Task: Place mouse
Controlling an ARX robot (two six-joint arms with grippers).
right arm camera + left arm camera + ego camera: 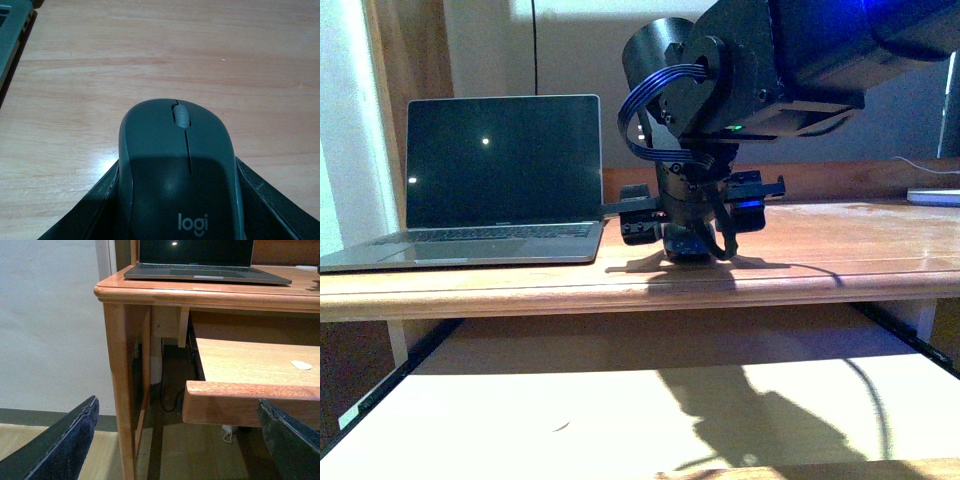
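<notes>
The dark grey mouse point(176, 165), with a pale scroll wheel and a pale logo, sits between the fingers of my right gripper point(176, 210), which is shut on its sides. It is at or just above the wooden desk top point(150, 65). In the front view the right gripper point(692, 245) points down at the desk top point(840, 250), to the right of the laptop point(500, 180), and the mouse point(685, 247) shows as a dark shape between its fingers. My left gripper point(180, 440) is open and empty, low beside the desk leg point(120, 390).
The open laptop, screen dark, stands at the desk's left; its corner shows in the right wrist view point(10, 35). A pull-out keyboard shelf point(620, 410) lies below the desk top. A pale flat object point(932, 197) lies far right. Cables hang under the desk point(170, 395).
</notes>
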